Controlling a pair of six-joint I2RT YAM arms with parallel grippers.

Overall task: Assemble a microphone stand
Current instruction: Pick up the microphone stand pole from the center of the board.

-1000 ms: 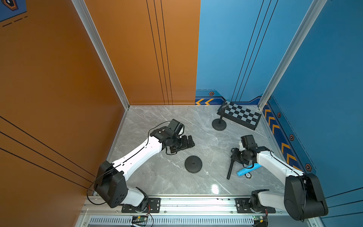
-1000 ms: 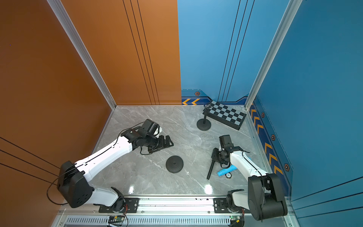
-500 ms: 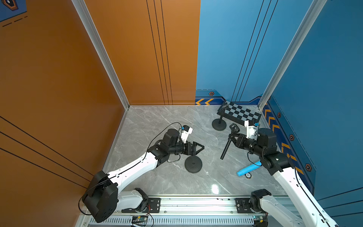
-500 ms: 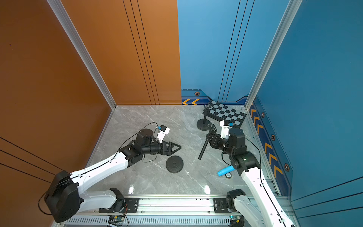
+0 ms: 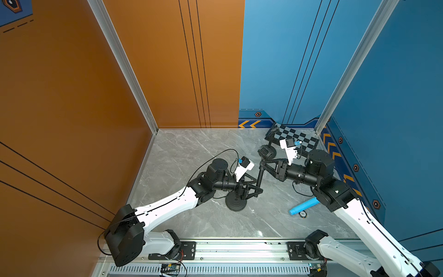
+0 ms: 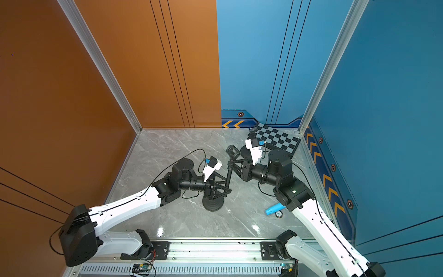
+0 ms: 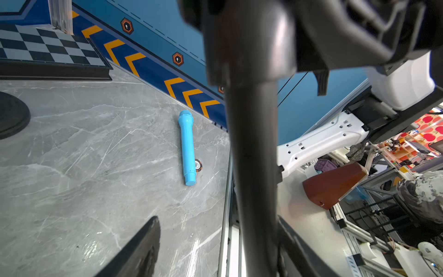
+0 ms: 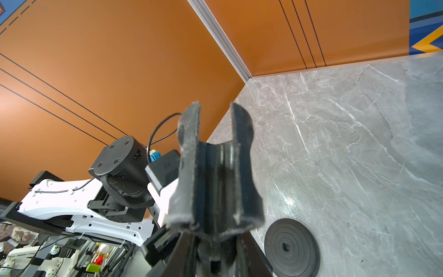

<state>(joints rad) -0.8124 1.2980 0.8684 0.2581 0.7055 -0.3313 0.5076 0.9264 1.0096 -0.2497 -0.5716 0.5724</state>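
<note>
A black stand pole (image 5: 259, 176) with a clip (image 5: 265, 152) on its upper end hangs tilted above the floor. My right gripper (image 5: 263, 166) is shut on it just under the clip (image 8: 215, 167). My left gripper (image 5: 257, 188) is open around the pole's lower end. In the left wrist view the pole (image 7: 254, 167) rests against one finger, and the other finger (image 7: 143, 242) stands well apart. The round black base (image 5: 236, 203) lies on the floor beneath my left gripper, also seen as the base (image 8: 291, 247). A blue microphone (image 5: 303, 206) lies near the right wall.
A second black round base (image 6: 244, 152) stands by the checkerboard (image 5: 297, 139) in the back right corner. A small round token (image 5: 302, 214) lies against the microphone. The walls close in on three sides, and a rail (image 5: 239, 249) runs along the front.
My right arm lifted the pole off the floor and carried it toward the centre. My left arm swung over the base, and its jaws narrowed around the pole's lower end.
</note>
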